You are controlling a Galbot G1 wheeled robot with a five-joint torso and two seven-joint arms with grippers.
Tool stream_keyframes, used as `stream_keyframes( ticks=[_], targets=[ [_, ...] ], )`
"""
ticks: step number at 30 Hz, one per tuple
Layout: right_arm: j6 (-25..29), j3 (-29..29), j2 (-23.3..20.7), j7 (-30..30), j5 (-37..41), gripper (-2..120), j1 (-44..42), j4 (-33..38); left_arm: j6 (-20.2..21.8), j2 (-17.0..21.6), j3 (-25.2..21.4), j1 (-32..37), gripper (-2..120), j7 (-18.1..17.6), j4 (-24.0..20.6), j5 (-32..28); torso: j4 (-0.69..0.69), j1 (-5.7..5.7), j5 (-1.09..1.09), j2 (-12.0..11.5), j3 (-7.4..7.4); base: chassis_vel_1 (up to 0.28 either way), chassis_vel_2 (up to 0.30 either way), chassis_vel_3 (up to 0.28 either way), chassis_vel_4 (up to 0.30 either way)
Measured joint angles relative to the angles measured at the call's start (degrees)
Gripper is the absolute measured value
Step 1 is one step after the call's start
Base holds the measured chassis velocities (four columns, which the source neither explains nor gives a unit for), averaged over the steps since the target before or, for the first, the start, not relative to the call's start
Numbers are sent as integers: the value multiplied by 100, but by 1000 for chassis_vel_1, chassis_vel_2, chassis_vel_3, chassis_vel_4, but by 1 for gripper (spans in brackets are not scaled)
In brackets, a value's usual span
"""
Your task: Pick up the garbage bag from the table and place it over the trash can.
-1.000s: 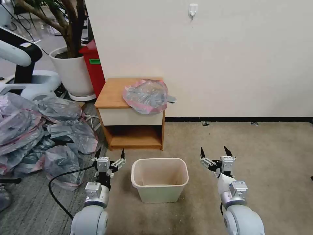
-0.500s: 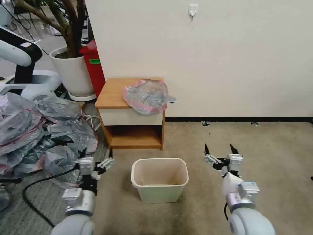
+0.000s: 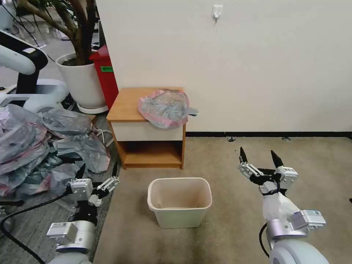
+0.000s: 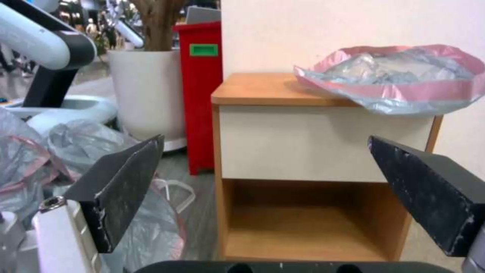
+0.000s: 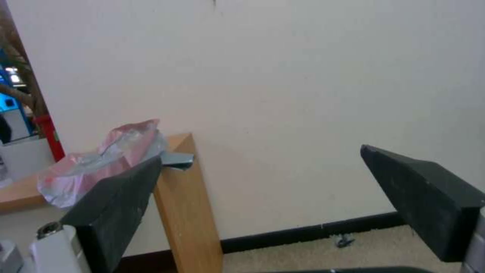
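Head view: both arms have spread outward from the trash can [image 3: 179, 201]; left gripper [image 3: 97, 173] and right gripper [image 3: 258, 160] gape empty. Garbage bag [image 3: 164, 107] lies untouched on table [image 3: 126, 104]; pickup not begun.

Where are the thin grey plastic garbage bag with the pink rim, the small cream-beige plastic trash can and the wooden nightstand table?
garbage bag [image 3: 164, 107], head view, middle of the crinkled plastic.
trash can [image 3: 179, 217], head view, front outer wall.
table [image 3: 125, 104], head view, bare left part of its top.
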Motion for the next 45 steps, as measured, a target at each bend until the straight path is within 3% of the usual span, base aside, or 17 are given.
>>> stream_keyframes(
  ticks=[3,6,12,16,20,23,24,26,27,31,37,45],
  targets=[
    [21,-9,-45,-3,16,100,65,-70,-81,17,18,-40,100,3,112,-52,0,0,0,0,0,0,0,0,0],
    [33,-105,-167,120,458,100,292,-280,-76,-10,165,-16,100,-24,205,-372,0,0,0,0,0,0,0,0,0],
    [-191,-314,-352,401,1093,100,631,-462,-75,-28,195,17,100,-37,303,-441,0,0,0,0,0,0,0,0,0],
    [-813,-637,-496,1200,2703,100,1234,-538,-49,-69,167,16,100,-44,336,-735,0,0,0,0,0,0,0,0,0],
    [-1078,-789,-516,1638,3618,100,1618,-640,-43,-86,91,11,100,-48,363,-946,0,0,-1,0,0,0,0,0,0],
    [-1368,-932,-515,2257,4996,100,2256,-851,28,-62,-97,-80,100,-57,375,-1296,0,0,-1,0,0,0,0,0,0],
    [-1368,-932,-515,2257,4996,100,2256,-851,28,-62,-97,-80,100,-57,375,-1296,0,0,-1,0,0,0,0,0,0],
    [-1453,-994,-471,2692,6016,100,2778,-1132,59,-59,-187,-124,100,-80,375,-1390,0,0,0,0,1,0,0,0,0],
    [-1453,-994,-471,2692,6016,100,2778,-1132,59,-59,-187,-124,100,-80,375,-1390,0,0,0,0,1,0,0,0,0],
    [-1502,-988,-266,3295,7348,99,3695,-1900,63,-151,-265,-37,100,-90,392,-1376,1,0,-2,-1,1,0,0,0,0],
    [-1495,-973,-124,3459,7728,99,4328,-2544,56,-242,-361,-14,100,-101,396,-1351,1,0,0,-1,1,0,0,0,0],
    [-1449,-983,58,3425,7872,99,5540,-4001,36,-434,-580,125,100,-186,304,-1258,0,0,-1,-1,1,0,0,0,0]
  ],
)
